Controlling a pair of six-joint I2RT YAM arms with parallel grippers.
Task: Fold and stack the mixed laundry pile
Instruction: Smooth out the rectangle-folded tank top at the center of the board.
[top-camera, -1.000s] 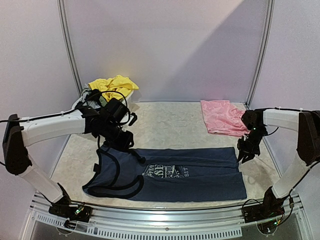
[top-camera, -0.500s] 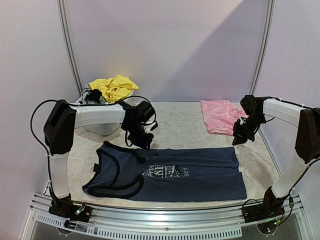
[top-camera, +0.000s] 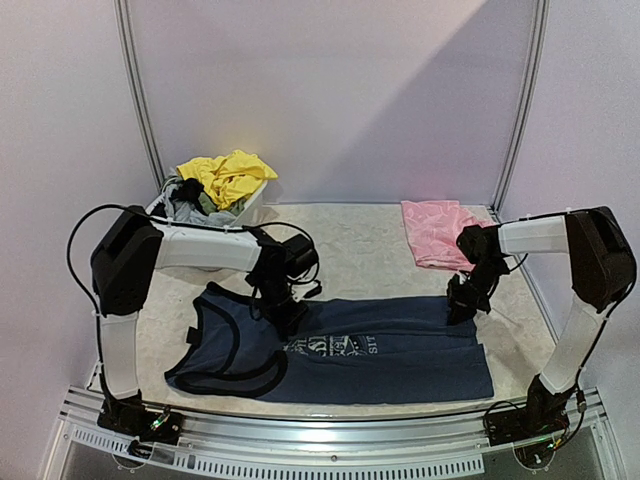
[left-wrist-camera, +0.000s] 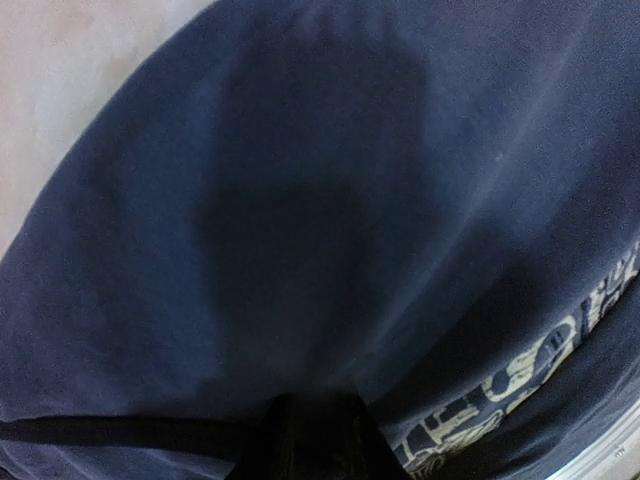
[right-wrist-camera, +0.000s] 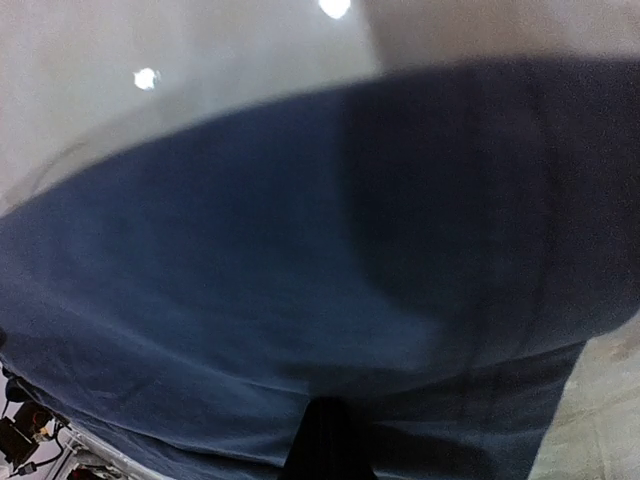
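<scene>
- From above, the light is soft and even, and the picture is sharp. The wall (top-camera: 330, 90) has a violet cast, with a paler wedge at upper right.
- My left wrist view is close and soft, with a dark shadow in the middle of the tank top (left-wrist-camera: 300, 150).
- My right wrist view is blurred and bowed at the edges, with two glare spots up top.

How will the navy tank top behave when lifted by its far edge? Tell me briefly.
Probably floppy: the navy tank top lies flat and billows in soft curves in both wrist views. Likely light, being thin cloth. It may drag and bunch on the table rather than slide whole.
</scene>
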